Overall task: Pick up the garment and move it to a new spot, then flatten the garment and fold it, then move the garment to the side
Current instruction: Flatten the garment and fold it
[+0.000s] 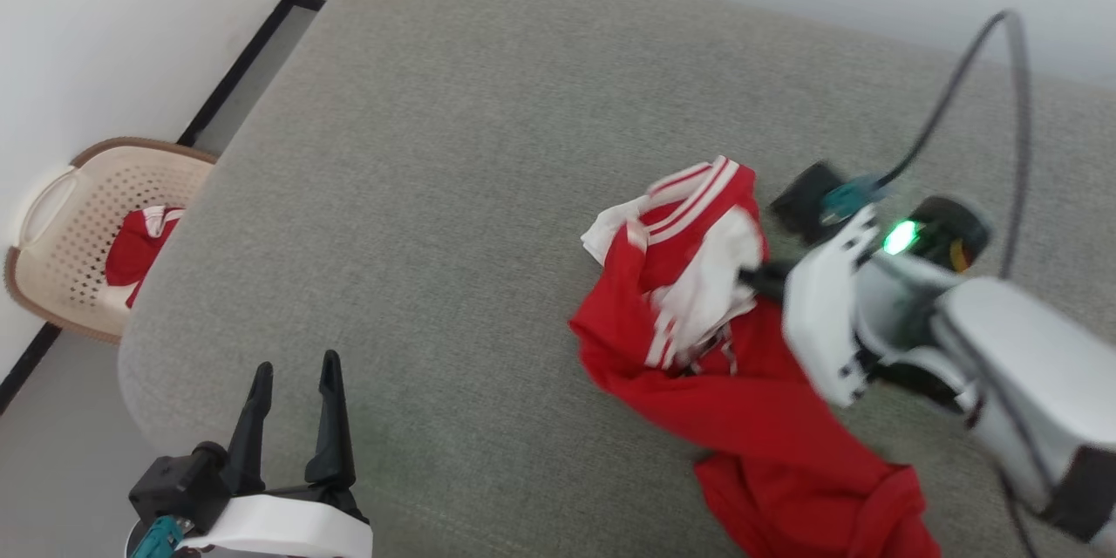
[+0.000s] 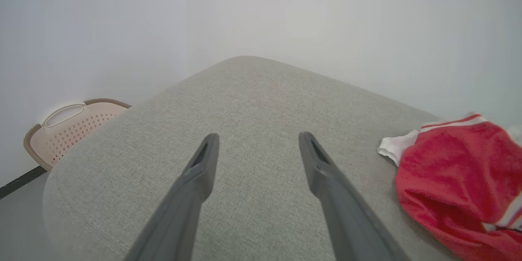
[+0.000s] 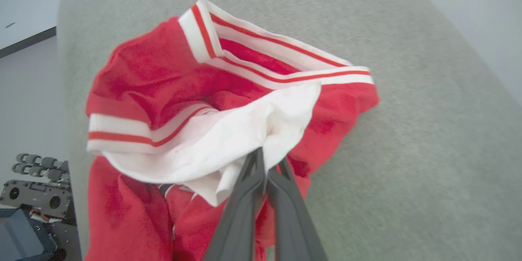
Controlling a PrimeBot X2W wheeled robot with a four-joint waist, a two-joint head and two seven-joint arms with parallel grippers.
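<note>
Right gripper point(image 3: 267, 162) pinched shut on the crumpled garment point(image 1: 750, 418).
The red shirt lay bunched at the lower right of the head frame on the grey cushion point(image 1: 453, 148), its striped white sleeve uppermost; the right fingers were pressed together on a fold of that white cloth. The left gripper point(image 1: 295, 375) sat at the lower left, fingers spread wide and empty, well apart from the shirt. A perforated basket point(image 1: 52, 235) stood at the left edge.

Cushion point(image 1: 418, 148) left half bare; garment point(image 1: 750, 401) heaps right; basket point(image 1: 78, 218) beyond left edge.
</note>
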